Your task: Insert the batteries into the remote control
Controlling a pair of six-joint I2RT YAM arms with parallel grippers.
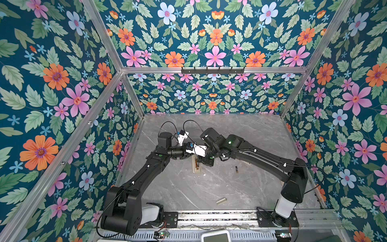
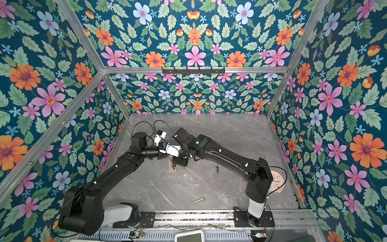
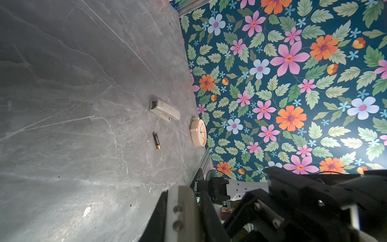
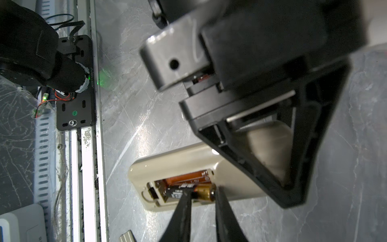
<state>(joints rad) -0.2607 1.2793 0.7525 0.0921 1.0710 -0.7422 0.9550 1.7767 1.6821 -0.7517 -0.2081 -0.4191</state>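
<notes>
The remote control (image 4: 180, 161) is held back up above the table, its battery bay open and orange-brown inside; both top views show it (image 1: 196, 167) (image 2: 173, 167). Two batteries sit in the bay. My right gripper (image 4: 204, 196) is at one of them with jaws slightly apart: one finger crosses the dark body, the other stands at the gold end. Another battery (image 1: 236, 169) (image 2: 217, 169) (image 3: 156, 140) lies loose to the right. My left gripper (image 3: 195, 191) is shut on the remote. It lies sideways over the remote's far half, which shows through its finger (image 4: 240, 150).
A small beige cover plate (image 1: 221, 200) (image 2: 199, 200) lies near the front rail. A cream stepped block (image 3: 164, 110) and a round clock (image 2: 276, 181) (image 3: 198, 132) sit by the right wall. A white device (image 1: 216, 235) stands beyond the front rail.
</notes>
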